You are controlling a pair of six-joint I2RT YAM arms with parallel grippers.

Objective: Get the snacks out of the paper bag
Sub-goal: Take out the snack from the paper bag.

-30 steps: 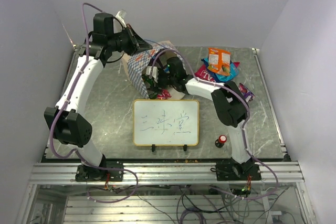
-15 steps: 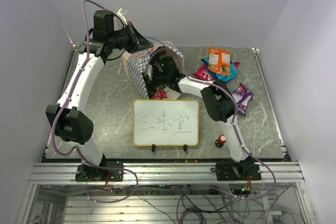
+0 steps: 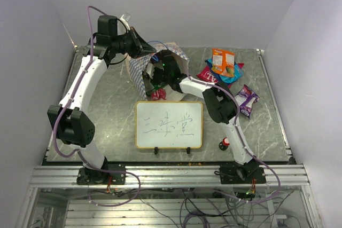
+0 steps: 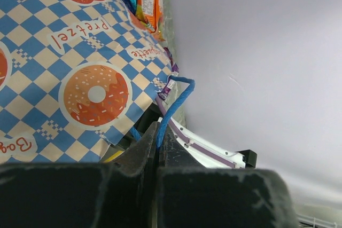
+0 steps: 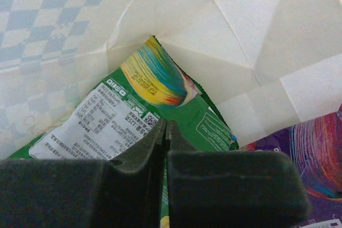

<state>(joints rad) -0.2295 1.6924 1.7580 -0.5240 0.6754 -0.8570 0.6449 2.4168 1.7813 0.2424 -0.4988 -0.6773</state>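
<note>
right gripper sits inside the bag at the table's far edge, jaws closed at the green packet; whether it's pinched, you can't tell. left gripper clamps the cord. next, confirm the hold and withdraw.

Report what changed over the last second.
The right gripper pushed deeper into the paper bag, jaws closed, apparently on the green packet. Its arm swung toward the bag, uncovering the purple packet on the table. Unchanged: the left gripper holds the blue cord handle; whiteboard and removed snacks stayed.
</note>
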